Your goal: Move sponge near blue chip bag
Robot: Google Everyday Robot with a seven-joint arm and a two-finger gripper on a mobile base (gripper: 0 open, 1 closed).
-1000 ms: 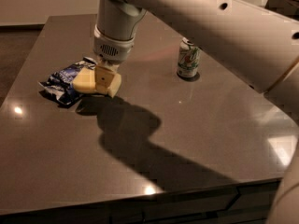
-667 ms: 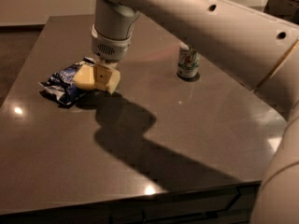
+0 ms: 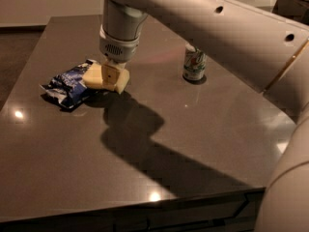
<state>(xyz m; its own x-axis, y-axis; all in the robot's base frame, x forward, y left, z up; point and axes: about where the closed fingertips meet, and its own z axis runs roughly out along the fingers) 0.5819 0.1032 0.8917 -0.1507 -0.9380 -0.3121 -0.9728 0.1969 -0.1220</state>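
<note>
The pale yellow sponge [image 3: 99, 77] is at my opening gripper [image 3: 110, 76], just right of the blue chip bag [image 3: 67, 87] and close over the table [image 3: 193, 124]. The gripper hangs down from the wrist at the upper left and is opening to let go of the sponge. The sponge's left edge reaches the bag's right edge; I cannot tell whether they touch. The crinkled bag lies flat at the table's left side.
A green-and-white soda can [image 3: 194, 63] stands upright at the back centre-right of the table. The big arm [image 3: 217, 28] crosses the top right. The table's front edge runs along the bottom.
The gripper with the sponge has shifted slightly right, away from the chip bag. The bag and the can have not moved.
</note>
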